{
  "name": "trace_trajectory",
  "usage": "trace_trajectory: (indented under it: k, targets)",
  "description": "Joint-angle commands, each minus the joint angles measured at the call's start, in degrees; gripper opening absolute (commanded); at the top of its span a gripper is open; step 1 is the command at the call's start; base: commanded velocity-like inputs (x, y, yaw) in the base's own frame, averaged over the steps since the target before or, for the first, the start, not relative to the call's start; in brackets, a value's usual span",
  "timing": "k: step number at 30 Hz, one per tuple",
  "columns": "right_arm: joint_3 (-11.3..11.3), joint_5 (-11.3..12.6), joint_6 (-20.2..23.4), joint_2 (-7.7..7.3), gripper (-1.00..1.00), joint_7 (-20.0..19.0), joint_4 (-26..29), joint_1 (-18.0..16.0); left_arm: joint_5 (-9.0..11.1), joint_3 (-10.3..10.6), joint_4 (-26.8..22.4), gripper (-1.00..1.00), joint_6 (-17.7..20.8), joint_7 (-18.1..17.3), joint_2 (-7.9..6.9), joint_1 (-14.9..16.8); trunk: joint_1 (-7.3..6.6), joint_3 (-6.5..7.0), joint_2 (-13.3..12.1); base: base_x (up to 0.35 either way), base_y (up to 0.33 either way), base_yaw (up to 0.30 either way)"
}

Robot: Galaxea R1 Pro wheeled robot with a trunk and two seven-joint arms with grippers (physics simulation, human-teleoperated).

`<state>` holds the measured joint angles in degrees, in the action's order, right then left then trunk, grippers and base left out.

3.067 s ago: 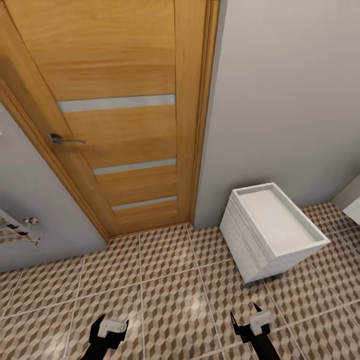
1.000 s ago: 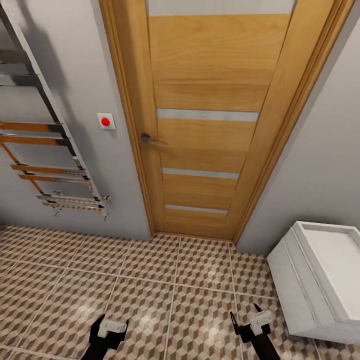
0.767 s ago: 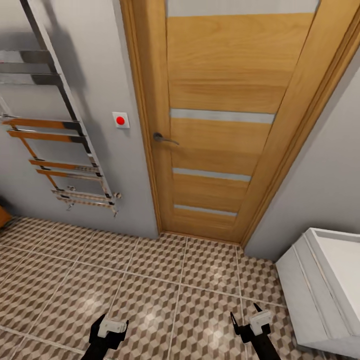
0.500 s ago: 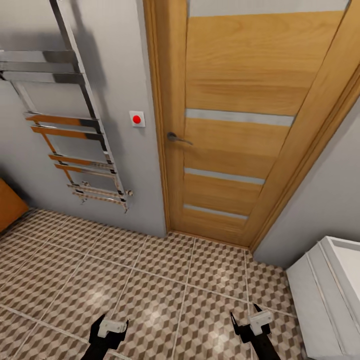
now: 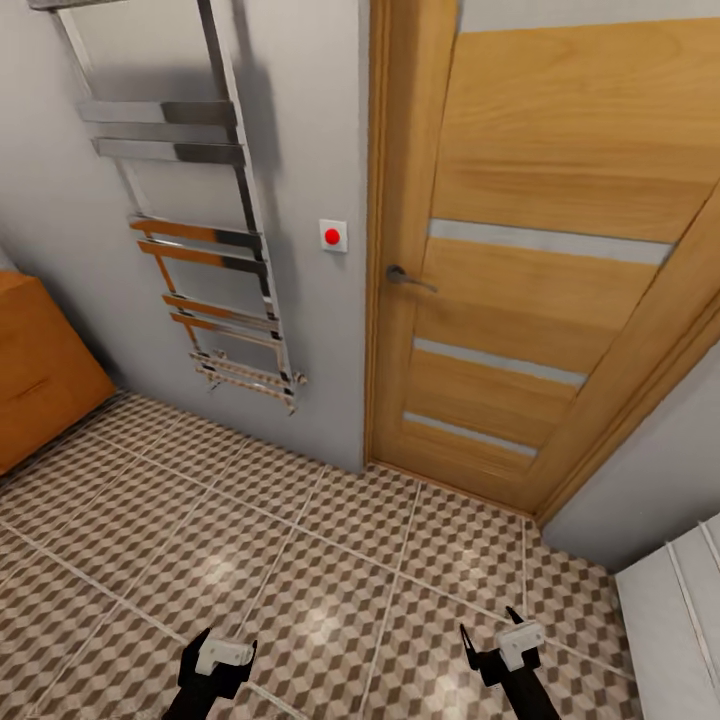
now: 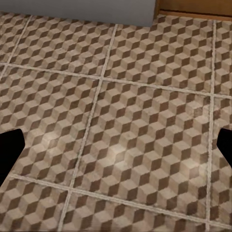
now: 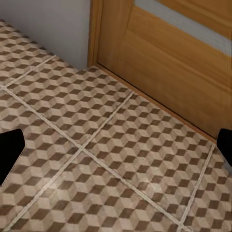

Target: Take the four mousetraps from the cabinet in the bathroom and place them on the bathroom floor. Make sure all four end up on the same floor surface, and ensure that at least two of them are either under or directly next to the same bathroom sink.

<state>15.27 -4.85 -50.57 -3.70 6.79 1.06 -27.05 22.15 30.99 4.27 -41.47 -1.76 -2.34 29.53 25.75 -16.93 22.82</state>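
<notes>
Here the left gripper point(image 5: 217, 655) and the right gripper point(image 5: 503, 640) are seen low in the head view, both held above the floor point(image 5: 330, 560) with nothing between their fingers; in each wrist view the dark fingertips sit at opposite edges, so both jaws are judged spread wide and empty; beneath them only cube-patterned tiles are shown. Farther out a wooden door point(image 5: 540, 300) with a metal handle point(image 5: 405, 277) is seen ahead, a red wall button point(image 5: 333, 236) just beside its frame, and a chrome towel rail point(image 5: 200, 240) on the grey wall; at the far left a corner of the orange-brown cabinet point(image 5: 40, 370) is visible, and a white unit point(image 5: 680, 630) at the lower right. The mousetraps are presumably inside that cabinet; they are expected to be light, stiff and thin, best pinched across the wooden board's edges, the sprung wire being avoided.
</notes>
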Motion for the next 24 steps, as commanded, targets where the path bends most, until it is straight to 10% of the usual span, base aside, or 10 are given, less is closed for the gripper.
trace_trajectory:
  k: [1, 24]
  targets:
    - [0.2, -0.5, -0.1, -0.01, 1.00, 0.6, 0.0, 0.0, 0.5, 0.5, 0.2, 1.00, -0.3, -0.2, 0.05, 0.1, 0.03, -0.10, 0.1, 0.000, 0.000, 0.283]
    - [0.2, -0.5, -0.1, -0.04, 1.00, 0.6, 0.0, 0.0, 0.5, 0.5, 0.2, 1.00, -0.3, -0.2, 0.02, 0.1, 0.03, -0.10, 0.1, 0.000, 0.000, 0.283]
